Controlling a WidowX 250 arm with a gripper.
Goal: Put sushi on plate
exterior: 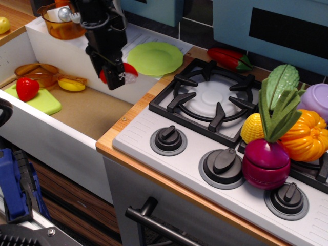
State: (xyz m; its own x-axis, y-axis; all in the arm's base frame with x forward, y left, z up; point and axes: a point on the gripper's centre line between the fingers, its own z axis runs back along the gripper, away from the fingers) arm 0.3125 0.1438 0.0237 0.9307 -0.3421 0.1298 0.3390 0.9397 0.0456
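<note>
My gripper (117, 76) is shut on the sushi (128, 72), a small piece with a red top and white base, and holds it in the air above the sink's right edge. The round lime-green plate (155, 57) lies on the counter behind the sink, just up and to the right of the sushi. The black arm comes down from the top left and hides part of the faucet.
The sink (84, 110) holds a red strawberry toy (26, 88) on a light-green board (45, 102), a clear orange bowl (38, 73) and a yellow piece (72, 84). A red pepper (229, 58) lies behind the stove (215, 102). Toy vegetables (279, 128) stand at the right.
</note>
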